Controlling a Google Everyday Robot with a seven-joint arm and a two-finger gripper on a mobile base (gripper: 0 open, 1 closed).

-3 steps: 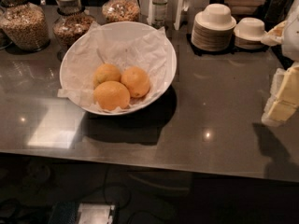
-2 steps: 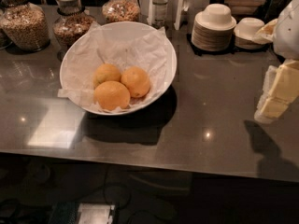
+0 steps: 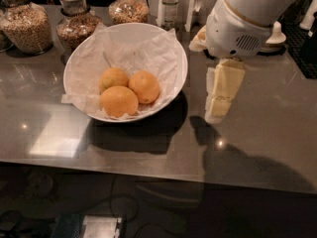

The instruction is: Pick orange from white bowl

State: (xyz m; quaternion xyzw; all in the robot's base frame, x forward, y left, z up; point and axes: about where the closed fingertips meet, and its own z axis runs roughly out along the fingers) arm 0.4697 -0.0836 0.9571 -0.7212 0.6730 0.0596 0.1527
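The white bowl (image 3: pixel 81 58), wide and lined with crumpled white paper, sits on the grey counter left of centre. Three oranges lie in it. The orange (image 3: pixel 144 87), deeper reddish-orange, is on the right side. A larger paler one (image 3: pixel 119 101) is in front and a smaller yellowish one (image 3: pixel 113 78) is behind on the left. My gripper (image 3: pixel 216 114) hangs pointing down from the white arm, just right of the bowl's rim and above the counter. It holds nothing that I can see.
Glass jars of grains (image 3: pixel 27 26) (image 3: pixel 74 26) (image 3: pixel 129 9) and a bottle (image 3: pixel 170 4) stand behind the bowl. A white dish (image 3: pixel 275 38) shows behind the arm at the right. The counter's front edge (image 3: pixel 148 165) runs below the bowl.
The arm has moved left from the right edge of the view and now stands close beside the bowl's right rim. The bowl and oranges have not moved.
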